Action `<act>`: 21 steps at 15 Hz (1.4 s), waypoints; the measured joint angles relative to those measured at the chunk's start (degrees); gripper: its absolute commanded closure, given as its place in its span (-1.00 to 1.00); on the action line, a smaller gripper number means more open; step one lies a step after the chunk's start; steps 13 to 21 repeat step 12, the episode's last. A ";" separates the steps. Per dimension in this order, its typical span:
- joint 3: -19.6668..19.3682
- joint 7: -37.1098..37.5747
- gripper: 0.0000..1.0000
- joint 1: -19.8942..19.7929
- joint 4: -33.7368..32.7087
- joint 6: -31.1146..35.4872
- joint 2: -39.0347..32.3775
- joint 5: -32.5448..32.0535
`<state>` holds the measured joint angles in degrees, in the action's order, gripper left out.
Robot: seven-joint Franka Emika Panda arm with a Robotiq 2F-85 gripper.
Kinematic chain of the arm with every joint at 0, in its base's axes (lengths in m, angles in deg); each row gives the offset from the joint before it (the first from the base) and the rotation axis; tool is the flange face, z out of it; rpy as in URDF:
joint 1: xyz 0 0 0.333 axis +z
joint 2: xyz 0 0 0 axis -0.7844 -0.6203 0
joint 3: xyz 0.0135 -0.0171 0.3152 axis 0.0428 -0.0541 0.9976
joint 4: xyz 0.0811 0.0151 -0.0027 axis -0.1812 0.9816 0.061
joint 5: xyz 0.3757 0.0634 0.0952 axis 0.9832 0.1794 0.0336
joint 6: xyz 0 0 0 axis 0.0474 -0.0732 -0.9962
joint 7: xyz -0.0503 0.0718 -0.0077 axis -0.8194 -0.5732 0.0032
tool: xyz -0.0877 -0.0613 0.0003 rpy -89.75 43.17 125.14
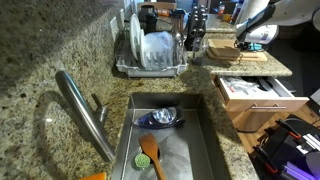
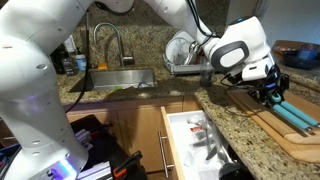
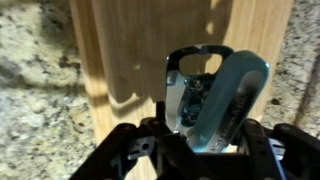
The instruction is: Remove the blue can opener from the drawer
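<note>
The blue can opener (image 2: 294,114), with teal handles, is held above the wooden cutting board (image 2: 285,138) on the counter, outside the drawer. My gripper (image 2: 270,97) holds its near end. In the wrist view the can opener (image 3: 222,100) fills the gap between my gripper's fingers (image 3: 205,150), which look closed on it, with the board (image 3: 130,60) beneath. The drawer (image 2: 172,150) stands pulled open below the counter, with silver utensils inside. It also shows in an exterior view (image 1: 262,114), below my gripper (image 1: 250,40).
A steel sink (image 1: 205,140) holds a dark blue dish (image 1: 160,118) and a wooden spoon. A faucet (image 1: 85,110) rises beside it. A dish rack (image 1: 150,52) with plates stands behind. The countertop (image 3: 40,90) is speckled granite.
</note>
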<state>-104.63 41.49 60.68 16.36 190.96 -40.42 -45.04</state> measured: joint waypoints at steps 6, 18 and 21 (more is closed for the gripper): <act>-2.28 24.84 -1.00 -1.06 -5.89 -20.00 2.92 -14.53; -0.48 32.99 -1.00 -2.07 -5.90 -20.49 18.67 -16.22; -0.48 32.99 -1.00 -2.07 -5.90 -20.49 18.67 -16.22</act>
